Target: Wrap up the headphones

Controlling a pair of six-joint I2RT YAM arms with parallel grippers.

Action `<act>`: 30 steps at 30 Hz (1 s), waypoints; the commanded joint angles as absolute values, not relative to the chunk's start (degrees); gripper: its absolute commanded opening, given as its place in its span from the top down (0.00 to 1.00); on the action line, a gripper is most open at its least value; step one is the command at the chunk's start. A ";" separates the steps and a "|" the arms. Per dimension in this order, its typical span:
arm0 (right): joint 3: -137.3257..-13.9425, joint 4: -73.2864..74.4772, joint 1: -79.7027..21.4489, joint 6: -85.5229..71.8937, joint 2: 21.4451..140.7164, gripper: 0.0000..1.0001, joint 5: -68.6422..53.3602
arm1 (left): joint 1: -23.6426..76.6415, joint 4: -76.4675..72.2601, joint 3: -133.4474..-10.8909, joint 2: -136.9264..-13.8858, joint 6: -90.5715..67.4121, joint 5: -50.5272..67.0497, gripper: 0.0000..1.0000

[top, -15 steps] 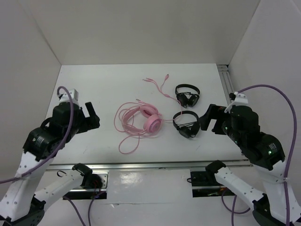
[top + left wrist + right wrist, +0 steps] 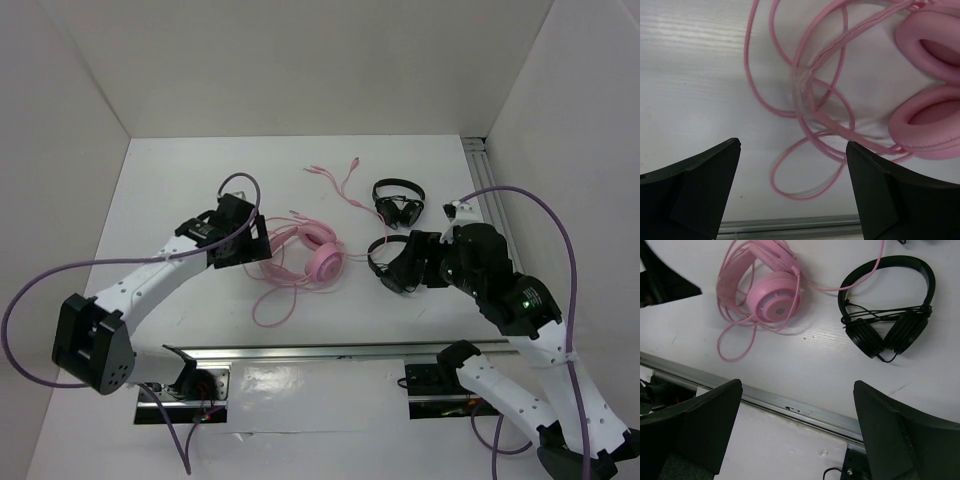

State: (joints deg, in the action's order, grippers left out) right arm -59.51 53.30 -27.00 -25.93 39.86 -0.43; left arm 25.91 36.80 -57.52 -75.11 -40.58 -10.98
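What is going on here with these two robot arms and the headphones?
Both arms reach over the table, but neither holds anything. The left gripper, open, hovers above the pink headphones and their loose cable. The right gripper, also open, hangs near the closer black headphones. The cable lies in untidy loops, not yet wrapped.

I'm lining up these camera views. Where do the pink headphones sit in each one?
Top external: pink headphones at mid-table, slightly left of centre.
Left wrist: earcups cut off at the right edge, with the headband and cable across the middle.
Right wrist: upper left, partly cut off at the top edge.
Shared landmark: the cable loop trailing below the earcups.
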 commanded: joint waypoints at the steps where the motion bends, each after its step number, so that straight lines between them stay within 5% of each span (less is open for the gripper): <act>1: -58.80 47.72 -26.81 -25.66 38.14 0.01 -4.13 | 25.66 28.65 -59.94 -80.67 -41.57 -8.44 0.00; 9: -58.80 48.87 -26.81 -24.61 35.34 0.01 -3.60 | 25.66 25.32 -61.36 -92.37 -41.57 -8.44 0.01; 16: -58.80 48.87 -26.81 -24.61 35.33 0.01 -4.65 | 26.19 21.72 -57.84 -98.17 -42.71 -9.05 0.28; 22: -58.80 48.34 -26.28 -24.09 34.80 0.01 -5.19 | 26.72 19.86 -55.38 -100.46 -43.86 -9.05 0.35; 26: -59.33 48.34 -26.28 -24.08 34.80 0.01 -4.14 | 27.25 19.95 -54.84 -99.76 -44.38 -9.57 0.61; 27: -59.33 48.34 -26.28 -24.08 34.80 0.01 -4.13 | 27.86 21.60 -54.84 -98.97 -44.38 -10.10 0.78; 30: -59.33 47.81 -26.28 -24.08 34.80 0.01 -4.13 | 27.86 24.77 -56.51 -94.58 -44.91 -11.95 1.00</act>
